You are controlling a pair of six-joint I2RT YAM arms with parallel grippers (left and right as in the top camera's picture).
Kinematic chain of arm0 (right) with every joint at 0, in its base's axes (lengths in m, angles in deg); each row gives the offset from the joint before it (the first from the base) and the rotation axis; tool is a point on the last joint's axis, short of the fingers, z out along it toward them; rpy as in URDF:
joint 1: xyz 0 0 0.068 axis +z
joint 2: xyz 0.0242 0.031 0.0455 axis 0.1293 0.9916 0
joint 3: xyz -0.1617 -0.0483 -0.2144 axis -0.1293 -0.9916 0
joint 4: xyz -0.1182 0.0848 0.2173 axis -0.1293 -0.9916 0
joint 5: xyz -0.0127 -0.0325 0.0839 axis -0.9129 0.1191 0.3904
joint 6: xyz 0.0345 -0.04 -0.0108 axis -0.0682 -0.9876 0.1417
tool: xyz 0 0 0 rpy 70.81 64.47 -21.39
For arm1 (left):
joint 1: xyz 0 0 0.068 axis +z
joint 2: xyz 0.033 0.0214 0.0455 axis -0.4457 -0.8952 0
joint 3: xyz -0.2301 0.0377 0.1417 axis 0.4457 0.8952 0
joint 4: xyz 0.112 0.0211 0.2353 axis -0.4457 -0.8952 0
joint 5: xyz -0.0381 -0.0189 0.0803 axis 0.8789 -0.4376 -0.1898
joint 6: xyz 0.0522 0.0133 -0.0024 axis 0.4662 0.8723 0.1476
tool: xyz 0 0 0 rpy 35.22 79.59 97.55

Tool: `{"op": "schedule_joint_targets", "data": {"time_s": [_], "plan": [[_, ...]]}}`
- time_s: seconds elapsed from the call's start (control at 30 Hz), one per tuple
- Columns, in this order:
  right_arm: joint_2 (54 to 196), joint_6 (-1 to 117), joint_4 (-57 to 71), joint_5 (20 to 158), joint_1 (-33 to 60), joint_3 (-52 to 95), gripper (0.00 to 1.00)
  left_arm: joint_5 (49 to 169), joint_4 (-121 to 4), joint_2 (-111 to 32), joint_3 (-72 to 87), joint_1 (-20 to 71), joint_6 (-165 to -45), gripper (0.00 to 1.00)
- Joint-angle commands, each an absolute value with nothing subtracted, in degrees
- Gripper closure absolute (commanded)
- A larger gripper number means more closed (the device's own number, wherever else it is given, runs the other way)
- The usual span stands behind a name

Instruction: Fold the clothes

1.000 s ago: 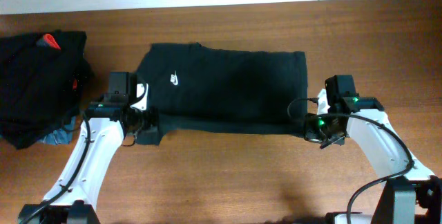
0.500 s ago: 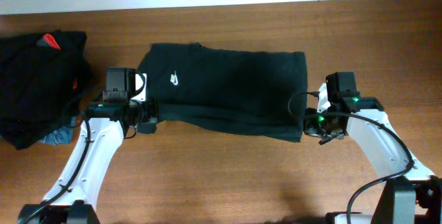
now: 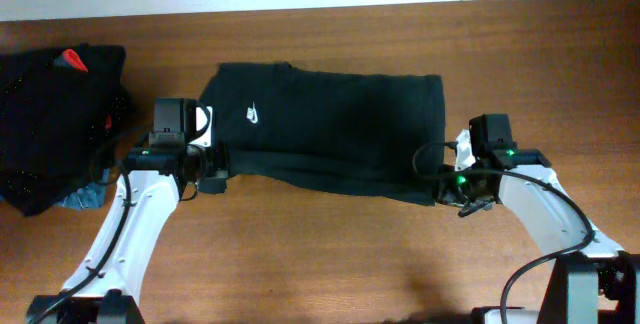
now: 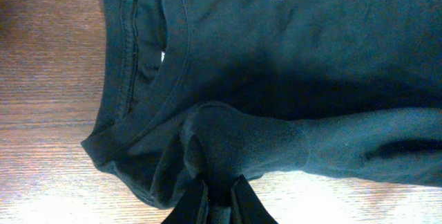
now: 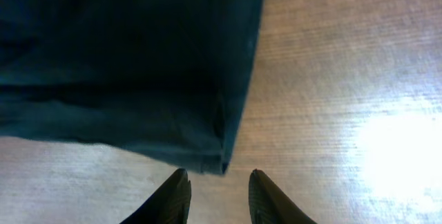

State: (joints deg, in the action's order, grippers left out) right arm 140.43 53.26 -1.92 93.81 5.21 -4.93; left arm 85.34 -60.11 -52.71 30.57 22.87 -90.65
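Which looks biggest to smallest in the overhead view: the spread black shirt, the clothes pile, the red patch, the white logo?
1. spread black shirt
2. clothes pile, though the frame's left edge cuts it off
3. red patch and white logo: both tiny, too close to rank

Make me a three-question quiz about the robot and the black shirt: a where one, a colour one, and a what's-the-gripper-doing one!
1. Where is the pile of dark clothes?
A. on the left gripper's side
B. in the middle
C. on the opposite side

2. What colour is the shirt's logo?
A. red
B. white
C. yellow

3. What is the left gripper doing?
A. hanging open
B. pinching the shirt
C. holding the pile

Answers:
1 A: in the overhead view, it lies beyond that arm.
2 B: the swoosh is white.
3 B: the left wrist view shows fabric clamped in it.
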Motion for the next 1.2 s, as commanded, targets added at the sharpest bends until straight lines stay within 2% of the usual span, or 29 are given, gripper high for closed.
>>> {"op": "schedule_joint_targets", "data": {"time_s": [0.0, 0.2, 0.57, 0.7, 0.9, 1.07, 1.1, 1.13, 1.17], "plan": [[143.27, 53.71, -0.85, 95.56, 5.17, -5.34, 0.67, 84.56, -60.40, -51.75, 29.57, 22.87, -90.76, 0.90], [148.27, 53.69, 2.52, 96.15, 5.17, -5.34, 0.67, 84.56, -60.61, -51.75, 29.57, 22.85, -90.76, 0.90], [148.54, 53.47, 3.81, 97.25, 5.15, -3.53, 0.68, 84.56, -60.61, -51.75, 29.57, 22.85, -90.76, 0.90], [148.54, 53.50, 3.59, 97.27, 5.15, -3.03, 0.74, 84.56, -60.86, -51.75, 29.57, 22.85, -90.76, 0.90], [148.54, 53.50, 4.27, 97.27, 5.15, -3.00, 0.73, 84.56, -60.86, -51.75, 29.57, 22.85, -90.76, 0.90], [148.51, 51.53, 4.42, 99.67, 5.15, -3.00, 0.78, 84.56, -60.83, -51.75, 29.57, 22.85, -90.76, 0.90], [148.54, 51.46, 4.55, 100.20, 5.15, -3.00, 0.81, 84.56, -60.83, -51.75, 29.57, 22.85, -90.76, 0.90], [148.51, 51.35, 4.71, 100.48, 5.15, -3.00, 0.91, 84.56, -60.83, -51.75, 29.57, 22.87, -90.76, 0.90], [148.54, 51.35, 4.71, 100.48, 5.15, -3.00, 0.96, 84.56, -60.83, -51.75, 29.57, 22.87, -90.76, 0.90]]}}
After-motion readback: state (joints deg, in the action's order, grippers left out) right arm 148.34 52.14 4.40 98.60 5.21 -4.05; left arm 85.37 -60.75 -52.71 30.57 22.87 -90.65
